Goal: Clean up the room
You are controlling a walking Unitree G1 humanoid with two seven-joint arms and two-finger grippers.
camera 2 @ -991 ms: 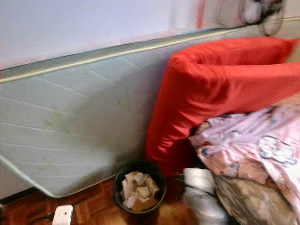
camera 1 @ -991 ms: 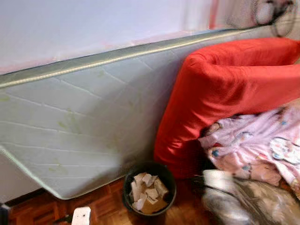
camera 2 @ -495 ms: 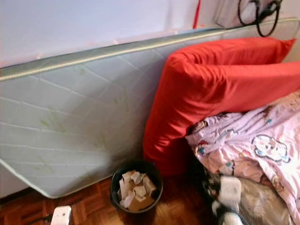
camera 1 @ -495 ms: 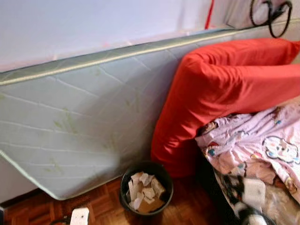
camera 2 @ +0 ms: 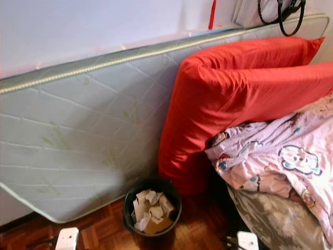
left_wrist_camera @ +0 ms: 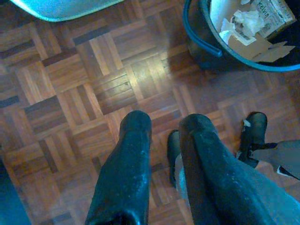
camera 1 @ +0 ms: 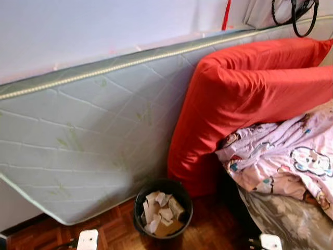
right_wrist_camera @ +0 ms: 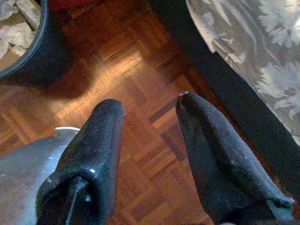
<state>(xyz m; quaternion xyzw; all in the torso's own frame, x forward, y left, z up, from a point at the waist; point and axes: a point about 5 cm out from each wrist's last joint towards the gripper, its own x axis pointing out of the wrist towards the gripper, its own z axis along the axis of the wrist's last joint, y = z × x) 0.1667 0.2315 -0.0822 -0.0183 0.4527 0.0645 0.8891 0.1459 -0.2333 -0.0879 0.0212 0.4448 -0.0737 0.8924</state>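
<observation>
A black waste bin (camera 1: 163, 208) full of crumpled paper and card stands on the parquet floor at the foot of a red cushion (camera 1: 250, 99). My left gripper (left_wrist_camera: 165, 126) hangs over bare parquet a little to the bin's (left_wrist_camera: 243, 42) left, its fingers slightly apart with nothing between them. My right gripper (right_wrist_camera: 151, 107) hangs open over the floor between the bin's rim (right_wrist_camera: 28, 51) and a grey floral sheet (right_wrist_camera: 253, 51). Both wrists, left (camera 1: 87, 240) and right (camera 1: 270, 242), sit at the lower edge of the head view.
A grey quilted mattress (camera 1: 88, 135) leans on its side against the white wall. A pink patterned blanket (camera 1: 283, 161) lies on the bed at right over the floral sheet (camera 1: 291, 219). A black bag strap (camera 1: 299, 15) hangs at top right.
My right arm, raised and blurred in front of the bed before, has dropped to the lower edge. The head view has steadied and shifted slightly.
</observation>
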